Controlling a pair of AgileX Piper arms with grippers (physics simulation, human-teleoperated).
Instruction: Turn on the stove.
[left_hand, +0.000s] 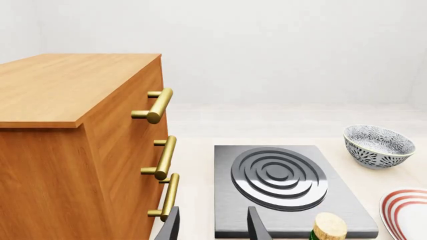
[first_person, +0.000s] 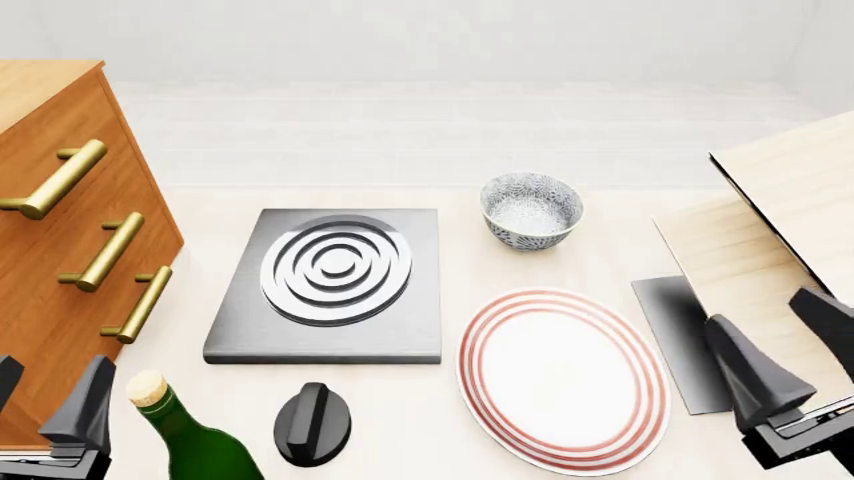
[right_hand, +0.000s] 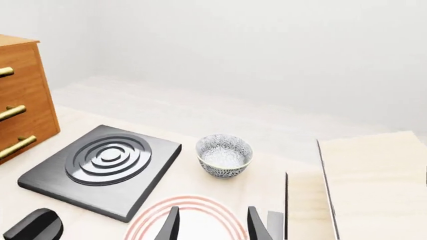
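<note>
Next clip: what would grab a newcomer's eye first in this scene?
Probably the dark stove slab with its silver burner rings, mid-table, with its black knob lying apart on the near side. Beside it to the right sits a big white plate with red rings, a patterned bowl behind that. A wooden drawer cabinet with brass handles fills the left edge.

The left pincer (first_person: 47, 405) hangs over the desk's near left corner, fingers parted; it holds nothing. The right pincer (first_person: 787, 345) hangs near the desk's right edge, likewise parted and holding nothing.
</note>
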